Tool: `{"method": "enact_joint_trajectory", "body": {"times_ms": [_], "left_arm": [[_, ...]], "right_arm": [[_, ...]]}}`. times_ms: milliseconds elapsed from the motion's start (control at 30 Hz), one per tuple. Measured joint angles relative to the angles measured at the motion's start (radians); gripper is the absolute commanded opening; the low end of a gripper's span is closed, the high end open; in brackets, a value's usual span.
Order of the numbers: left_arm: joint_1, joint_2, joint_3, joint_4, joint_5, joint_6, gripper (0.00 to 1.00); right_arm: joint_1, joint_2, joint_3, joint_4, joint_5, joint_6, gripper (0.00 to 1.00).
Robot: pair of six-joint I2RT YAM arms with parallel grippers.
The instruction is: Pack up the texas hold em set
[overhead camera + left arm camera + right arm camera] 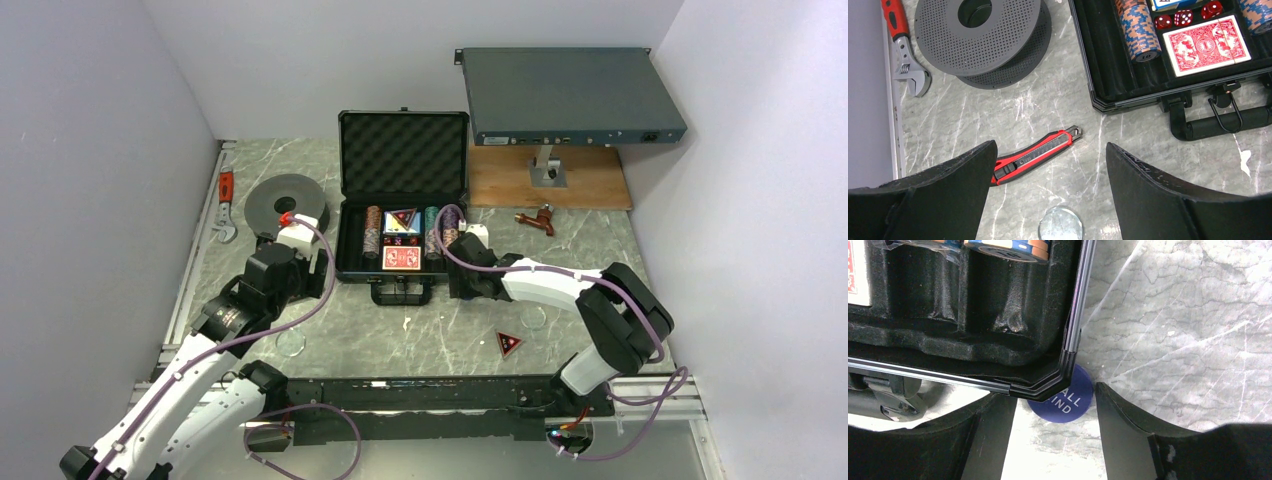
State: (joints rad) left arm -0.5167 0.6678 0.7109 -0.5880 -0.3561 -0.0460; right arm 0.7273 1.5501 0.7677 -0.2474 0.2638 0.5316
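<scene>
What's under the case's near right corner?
A blue round button sticks out from beneath the case corner, letters ALL and IND readable. Its upper part is covered by the corner.

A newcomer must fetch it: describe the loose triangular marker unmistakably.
Start at the open black briefcase mid-table. Toward the near edge, right of its handle, the red-black triangular marker lies on the bare table. Its twin sits inside the case; this one lies outside.
</scene>
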Motion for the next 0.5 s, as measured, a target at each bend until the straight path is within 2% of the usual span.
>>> {"method": "enact_joint_trajectory", "body": {"times_ms": [333,500], "left_arm": [[0.001,0.000,0.000,0.000,0.000,0.000,0.85],[0.001,0.000,0.000,0.000,0.000,0.000,0.85]], "right_arm": [[-0.002,-0.001,0.000,-0.006,0.002,0.018,0.59],[-0.002,-0.005,0.000,-0.022,0.009,0.032,0.55]]}}
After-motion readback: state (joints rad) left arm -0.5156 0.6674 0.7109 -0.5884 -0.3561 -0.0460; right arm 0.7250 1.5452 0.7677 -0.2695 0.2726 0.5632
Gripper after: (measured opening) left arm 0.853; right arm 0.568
